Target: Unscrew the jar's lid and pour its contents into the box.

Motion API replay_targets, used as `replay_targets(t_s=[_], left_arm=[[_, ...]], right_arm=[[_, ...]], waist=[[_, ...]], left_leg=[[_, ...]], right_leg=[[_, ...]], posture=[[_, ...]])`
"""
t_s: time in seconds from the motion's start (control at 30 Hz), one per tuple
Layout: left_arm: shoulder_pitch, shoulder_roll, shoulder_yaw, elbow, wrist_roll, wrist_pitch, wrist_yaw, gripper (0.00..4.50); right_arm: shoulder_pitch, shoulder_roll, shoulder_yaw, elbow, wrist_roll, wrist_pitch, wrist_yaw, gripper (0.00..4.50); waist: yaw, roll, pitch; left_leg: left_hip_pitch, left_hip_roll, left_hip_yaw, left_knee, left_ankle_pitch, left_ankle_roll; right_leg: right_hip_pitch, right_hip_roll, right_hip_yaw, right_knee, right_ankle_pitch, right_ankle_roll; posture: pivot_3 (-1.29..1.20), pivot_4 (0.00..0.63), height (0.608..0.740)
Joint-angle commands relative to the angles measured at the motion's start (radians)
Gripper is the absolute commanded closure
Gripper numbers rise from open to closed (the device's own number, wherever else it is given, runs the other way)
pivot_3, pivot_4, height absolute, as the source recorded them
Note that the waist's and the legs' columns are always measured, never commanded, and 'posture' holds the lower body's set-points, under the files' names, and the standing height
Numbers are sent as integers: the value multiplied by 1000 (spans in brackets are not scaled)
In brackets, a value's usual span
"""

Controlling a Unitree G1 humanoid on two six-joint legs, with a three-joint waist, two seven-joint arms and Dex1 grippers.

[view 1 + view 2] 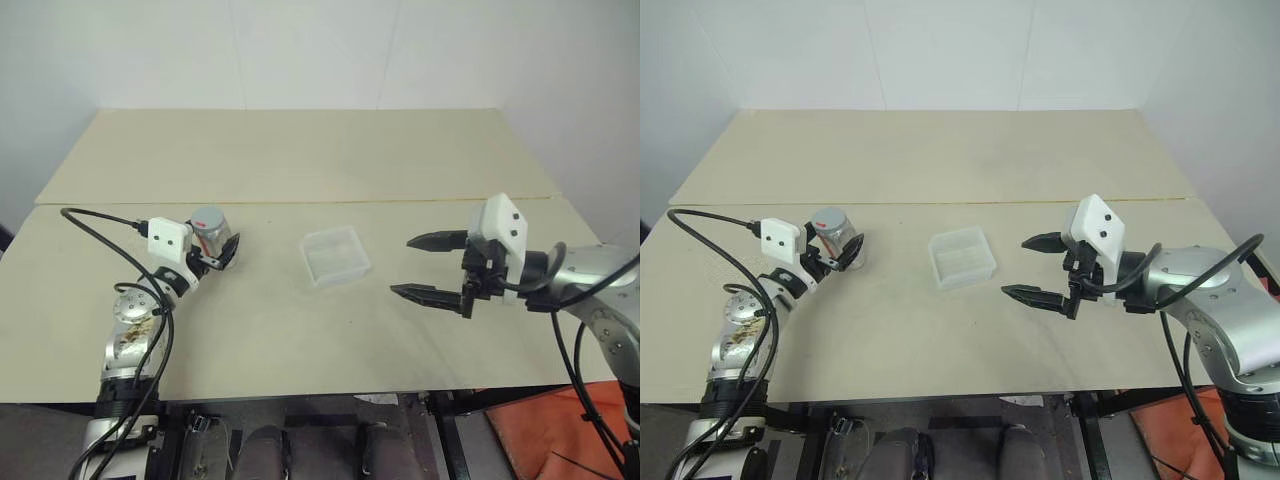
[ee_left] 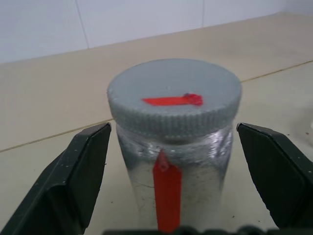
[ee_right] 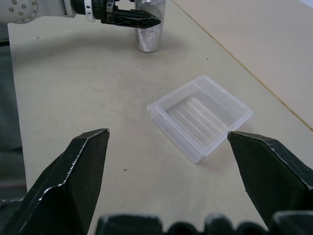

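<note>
Two grippers stand spread wide: our right gripper point(image 1: 430, 268) hovers near the box point(image 1: 335, 255), which lies mid-table; our left gripper point(image 1: 222, 252) flanks the upright jar point(image 2: 173, 188), lid point(image 2: 173, 95) on, without pinching it.

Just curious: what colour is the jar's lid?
Light grey, with a red strip stuck across the top of the lid. It shows best in the left wrist view.

Grey lid point(image 2: 174, 95) with red mark; red-striped clear jar point(image 2: 173, 193); translucent white box point(image 1: 335, 256).
</note>
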Motion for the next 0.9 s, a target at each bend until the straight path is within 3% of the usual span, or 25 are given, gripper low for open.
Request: replay_targets(t_s=[0.03, 0.37, 0.47, 0.63, 0.9], left_arm=[[-32, -7, 1, 1, 3, -34, 5, 20], [-88, -27, 6, 63, -11, -26, 3, 20], [-95, -28, 2, 78, -12, -26, -11, 577], [-98, -29, -1, 89, -12, -22, -18, 2107], [-95, -14, 4, 61, -23, 4, -28, 2226]], right_arm=[[-5, -15, -50, -27, 13, -15, -1, 0], [0, -19, -55, -36, 12, -16, -2, 0], [2, -19, -58, -40, 13, -14, -4, 0], [6, -19, -66, -49, 18, -8, -5, 0], [6, -12, -64, -55, 19, -13, -13, 0]], waist=[[0, 0, 0], [0, 0, 0], [0, 0, 0], [0, 0, 0], [0, 0, 0]], left_leg=[[0, 0, 0, 0, 0, 0], [0, 0, 0, 0, 0, 0], [0, 0, 0, 0, 0, 0], [0, 0, 0, 0, 0, 0], [0, 0, 0, 0, 0, 0]], right_leg=[[0, 0, 0, 0, 0, 0], [0, 0, 0, 0, 0, 0], [0, 0, 0, 0, 0, 0], [0, 0, 0, 0, 0, 0], [0, 0, 0, 0, 0, 0]], posture=[[0, 150, 740], [0, 150, 740], [0, 150, 740], [0, 150, 740], [0, 150, 740]])
